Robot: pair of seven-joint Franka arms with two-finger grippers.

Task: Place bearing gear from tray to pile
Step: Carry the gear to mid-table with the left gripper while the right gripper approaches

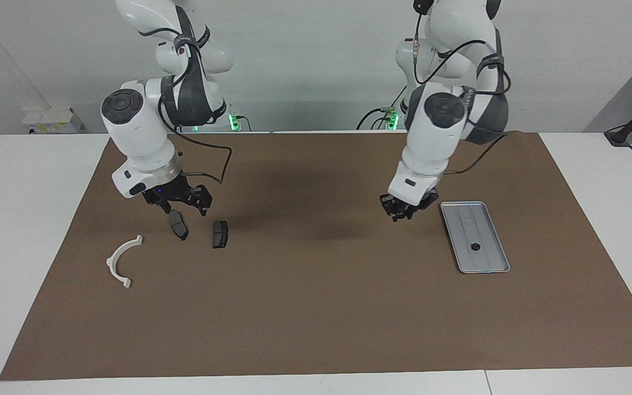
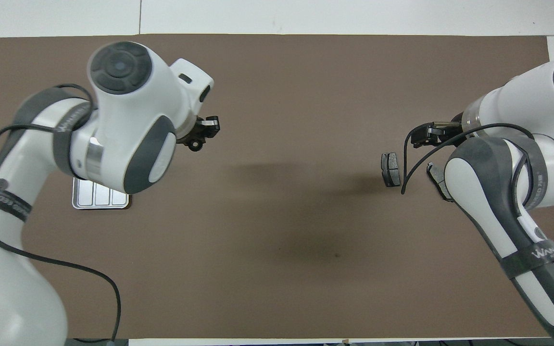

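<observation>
The silver tray (image 1: 489,263) lies toward the left arm's end of the table, with one small black bearing gear (image 1: 475,247) on it. My left gripper (image 1: 402,214) hangs over the mat beside the tray, on the pile's side. It is shut on a small dark toothed gear (image 2: 194,143). In the overhead view the left arm hides most of the tray (image 2: 99,199). The pile lies toward the right arm's end: a white half-ring bracket (image 1: 123,260) and two dark brake pads (image 1: 178,226) (image 1: 220,234). My right gripper (image 1: 184,207) waits open high above the table, near the pads.
A brown mat (image 1: 316,307) covers the table between the tray and the pile. The white tabletop (image 1: 20,219) borders it. A black cable (image 1: 223,164) hangs from the right arm's wrist. The right arm hides the bracket in the overhead view.
</observation>
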